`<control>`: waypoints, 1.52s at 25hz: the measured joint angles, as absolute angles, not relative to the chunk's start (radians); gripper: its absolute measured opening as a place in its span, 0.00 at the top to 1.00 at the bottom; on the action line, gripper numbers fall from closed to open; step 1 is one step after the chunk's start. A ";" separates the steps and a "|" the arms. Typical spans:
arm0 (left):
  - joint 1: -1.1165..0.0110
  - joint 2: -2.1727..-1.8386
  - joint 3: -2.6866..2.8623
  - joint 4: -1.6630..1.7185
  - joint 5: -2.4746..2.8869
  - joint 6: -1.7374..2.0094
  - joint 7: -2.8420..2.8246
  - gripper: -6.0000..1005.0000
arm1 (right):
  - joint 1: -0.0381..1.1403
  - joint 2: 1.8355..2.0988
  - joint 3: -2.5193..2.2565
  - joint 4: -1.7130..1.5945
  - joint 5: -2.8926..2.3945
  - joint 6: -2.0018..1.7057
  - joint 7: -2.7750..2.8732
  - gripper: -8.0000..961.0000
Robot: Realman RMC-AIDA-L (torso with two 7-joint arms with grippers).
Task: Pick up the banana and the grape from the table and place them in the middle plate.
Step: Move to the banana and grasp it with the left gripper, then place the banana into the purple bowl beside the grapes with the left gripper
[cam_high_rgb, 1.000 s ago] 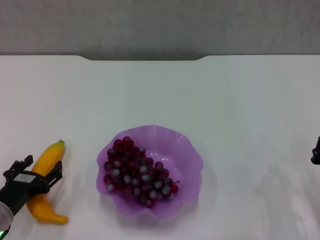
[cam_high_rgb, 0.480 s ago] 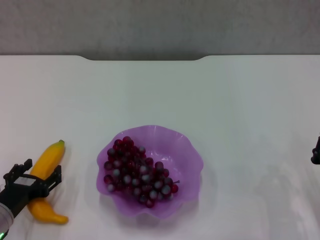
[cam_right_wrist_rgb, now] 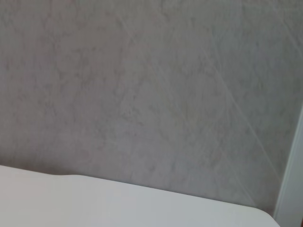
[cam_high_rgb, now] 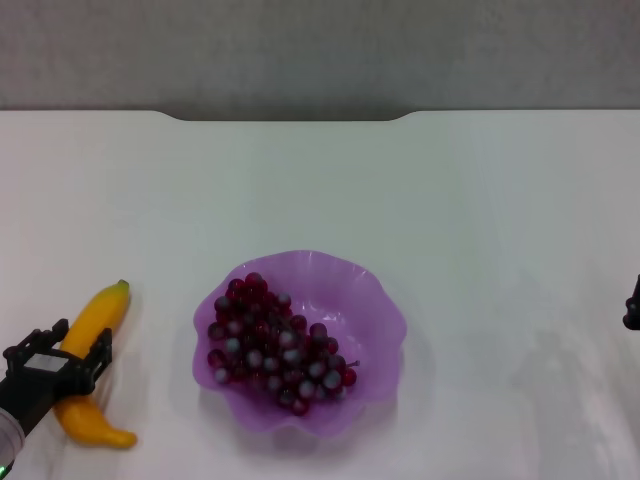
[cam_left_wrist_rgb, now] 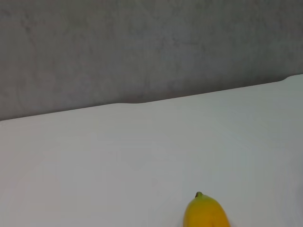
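White table [cam_high_rgb: 480,200], grey wall behind; no legible writing. Grape [cam_high_rgb: 275,345] in middle plate [cam_high_rgb: 385,300]. Left gripper [cam_high_rgb: 62,352] spread open astride banana [cam_high_rgb: 92,325]. Right gripper [cam_high_rgb: 632,305] at edge, state indiscernible.

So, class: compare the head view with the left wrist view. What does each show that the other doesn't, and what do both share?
Only the head view shows the middle plate holding the grape, the left gripper straddling the banana, and the right gripper parked at the right edge. The left wrist view adds nothing the head view lacks, apart from a closer look at the grey wall. Both share the banana's tip and the table with its notched far edge.
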State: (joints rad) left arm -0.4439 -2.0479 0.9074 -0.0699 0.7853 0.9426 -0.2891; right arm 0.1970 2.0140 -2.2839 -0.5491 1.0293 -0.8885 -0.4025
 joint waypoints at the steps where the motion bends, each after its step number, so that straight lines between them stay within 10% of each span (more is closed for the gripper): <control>1: -0.444 -2.048 0.907 -0.070 0.785 0.943 -0.285 0.20 | 0.197 2.014 -2.284 -0.549 1.029 -0.889 -0.402 0.97; 18: -0.442 -2.048 0.905 -0.071 0.783 0.939 -0.259 0.53 | 0.196 2.014 -2.284 -0.549 1.026 -0.904 -0.377 0.97; 38: -0.450 -2.052 0.830 -0.078 0.777 0.974 -0.235 0.54 | 0.199 2.013 -2.284 -0.538 1.026 -0.900 -0.376 0.97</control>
